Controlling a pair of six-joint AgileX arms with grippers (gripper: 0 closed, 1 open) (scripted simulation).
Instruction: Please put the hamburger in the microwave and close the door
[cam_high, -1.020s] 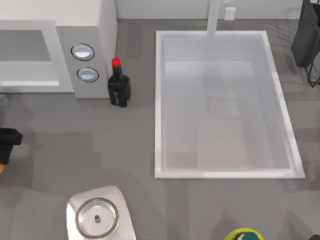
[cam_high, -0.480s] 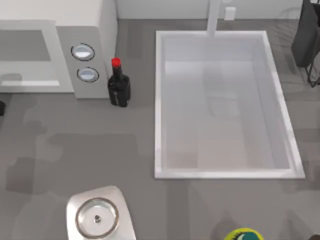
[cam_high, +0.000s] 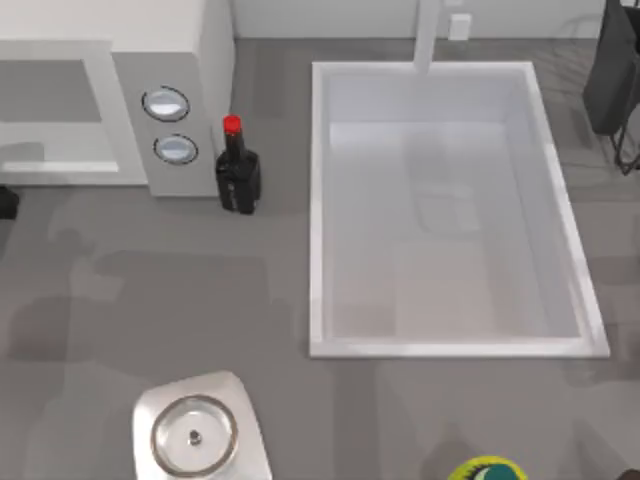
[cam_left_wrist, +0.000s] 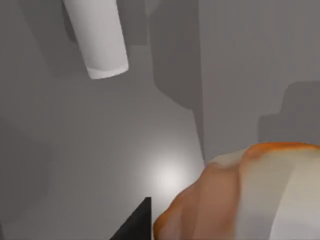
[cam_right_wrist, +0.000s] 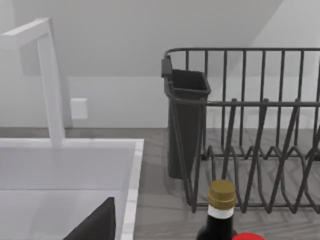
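Holding the small round orange-brown hamburger (cam_left_wrist: 250, 195) close under the left wrist camera, the left gripper (cam_high: 6, 202) sits at the table's far left edge, in front of the microwave.

Largest first: the white rectangular sink (cam_high: 320, 200) takes up the right half of the grey table (cam_high: 200, 290), with bare table along its left rim and across the middle. The large white box-shaped microwave (cam_high: 205, 60) stands at the back left; its white-framed open cavity runs off the left edge and I cannot tell how far the door is swung. The dark wire dish rack (cam_right_wrist: 250, 125) stands at the back right corner. A silver square scale (cam_high: 200, 430) lies at the near edge, left of centre. The red-capped black bottle (cam_high: 237, 170) stands just beside the microwave's dial panel. The right gripper's (cam_right_wrist: 95, 222) dark tip shows over the sink; its opening cannot be told.
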